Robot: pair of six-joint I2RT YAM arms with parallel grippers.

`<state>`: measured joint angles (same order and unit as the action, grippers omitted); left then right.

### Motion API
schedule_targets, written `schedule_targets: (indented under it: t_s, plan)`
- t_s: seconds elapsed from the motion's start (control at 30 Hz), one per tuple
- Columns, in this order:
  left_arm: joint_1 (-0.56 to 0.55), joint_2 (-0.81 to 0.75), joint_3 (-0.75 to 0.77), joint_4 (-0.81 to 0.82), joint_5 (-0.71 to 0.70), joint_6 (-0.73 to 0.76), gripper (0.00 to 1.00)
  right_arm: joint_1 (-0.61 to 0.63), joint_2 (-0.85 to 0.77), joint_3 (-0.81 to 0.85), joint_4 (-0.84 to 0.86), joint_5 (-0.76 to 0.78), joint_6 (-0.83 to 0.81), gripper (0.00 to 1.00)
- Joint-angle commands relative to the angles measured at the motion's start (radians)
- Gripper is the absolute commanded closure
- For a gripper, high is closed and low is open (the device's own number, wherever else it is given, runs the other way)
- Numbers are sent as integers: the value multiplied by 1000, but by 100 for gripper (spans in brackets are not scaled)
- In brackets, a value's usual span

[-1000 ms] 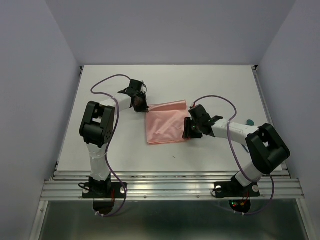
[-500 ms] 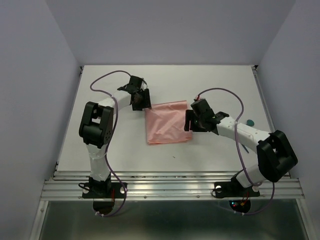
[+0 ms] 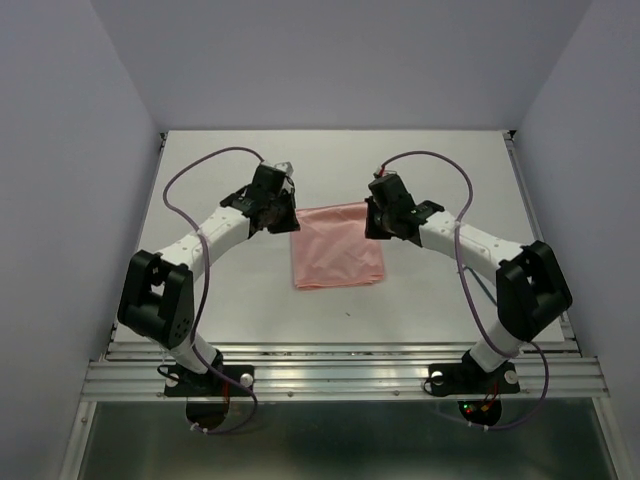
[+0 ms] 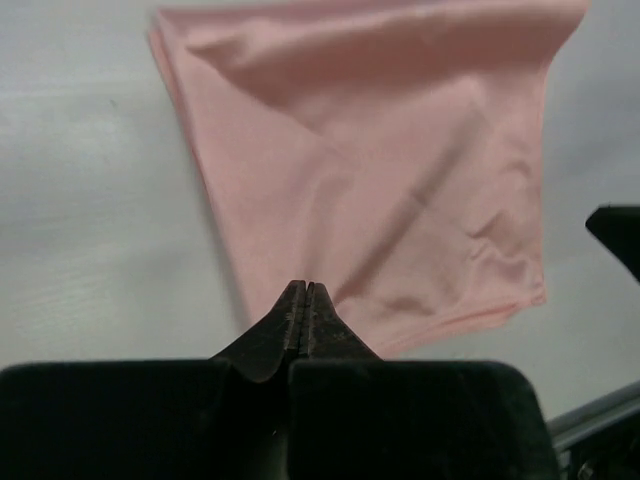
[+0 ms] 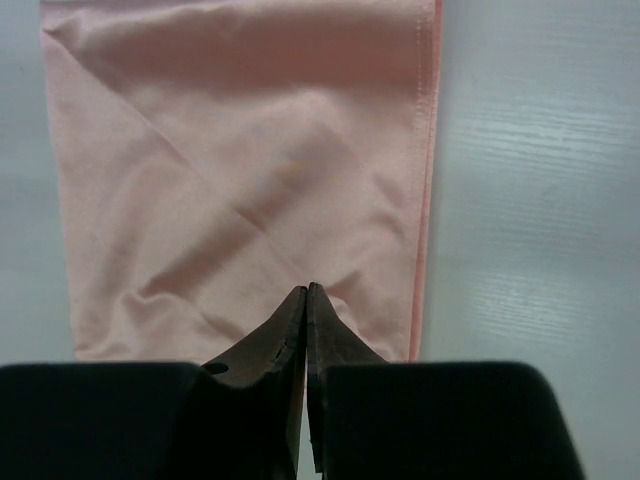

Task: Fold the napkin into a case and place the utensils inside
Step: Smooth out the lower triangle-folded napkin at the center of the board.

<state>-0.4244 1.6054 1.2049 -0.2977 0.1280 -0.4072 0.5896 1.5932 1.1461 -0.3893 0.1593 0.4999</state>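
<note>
The salmon-pink napkin [image 3: 337, 250] lies on the table as a broad folded rectangle, not a narrow case. My left gripper [image 3: 287, 220] is at its far left corner. In the left wrist view that gripper [image 4: 305, 287] is shut, with creases in the napkin [image 4: 380, 170] running into its tips. My right gripper [image 3: 371, 225] is at the far right corner. The right wrist view shows it [image 5: 306, 290] shut above the napkin [image 5: 250, 170] a little in from the hemmed edge. A teal utensil shows by my right forearm.
The white table [image 3: 450, 170] is walled at the back and on both sides. A metal rail [image 3: 340, 365] runs along the near edge. Purple cables [image 3: 200, 165] loop above each forearm. A dark part of the right gripper [image 4: 620, 235] shows at the left wrist view's right edge.
The left arm rose at the napkin's far left corner; the right arm swung to the far right corner from the napkin's right edge. Both grippers opened on the way and have shut. The napkin stays in place.
</note>
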Motion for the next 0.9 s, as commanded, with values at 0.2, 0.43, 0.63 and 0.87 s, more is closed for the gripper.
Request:
schedule_targets:
  t_s: [0.2,0.43,0.63,0.87]
  plan:
    - [-114,-72,-268,61,143,-108,100,-13,111,92,44,-69,-21,93]
    - [-143,-18,-324,101,137,-136,100,-31,149,110,49,-69,-29,93]
    - [-160,42,-341,123,137,-137,100,-31,165,110,49,-69,-31,93]
    - [-162,-19,-233,8,65,-104,100,-40,149,106,49,-61,-34,93]
